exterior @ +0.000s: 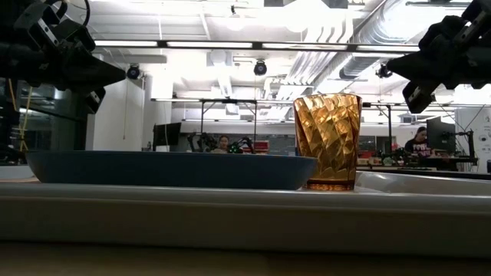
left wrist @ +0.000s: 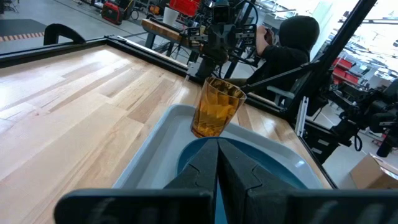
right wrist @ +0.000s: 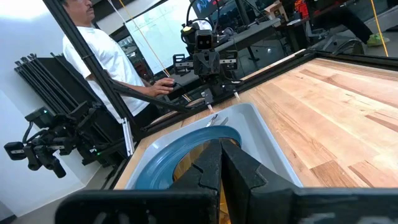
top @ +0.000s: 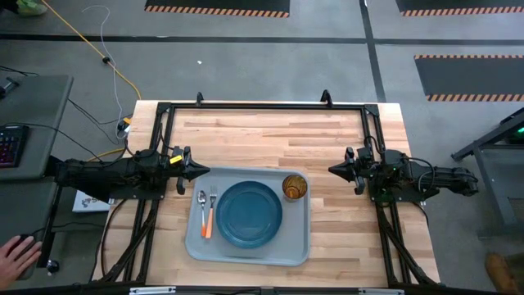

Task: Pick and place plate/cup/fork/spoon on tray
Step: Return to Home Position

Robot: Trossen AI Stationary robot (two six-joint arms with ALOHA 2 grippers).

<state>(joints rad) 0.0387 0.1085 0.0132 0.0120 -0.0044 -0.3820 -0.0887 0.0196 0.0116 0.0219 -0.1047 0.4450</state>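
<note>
The grey-blue tray (top: 300, 242) lies at the table's near middle. On it rest the dark blue plate (top: 250, 214), the amber cup (top: 295, 188) upright at its far right corner, and the fork (top: 213, 210) and the spoon (top: 202, 215) side by side at its left. My left gripper (top: 205, 170) is shut and empty above the tray's far left corner. My right gripper (top: 332, 170) is shut and empty just right of the cup. The cup (left wrist: 216, 109) and plate (right wrist: 180, 155) also show in the wrist views.
A black frame (top: 262, 106) runs along the table's far edge and both sides. Bare wood lies beyond the tray. A person's hand (top: 16, 256) shows off the table at the near left, and a person (right wrist: 99, 56) stands beyond the left side.
</note>
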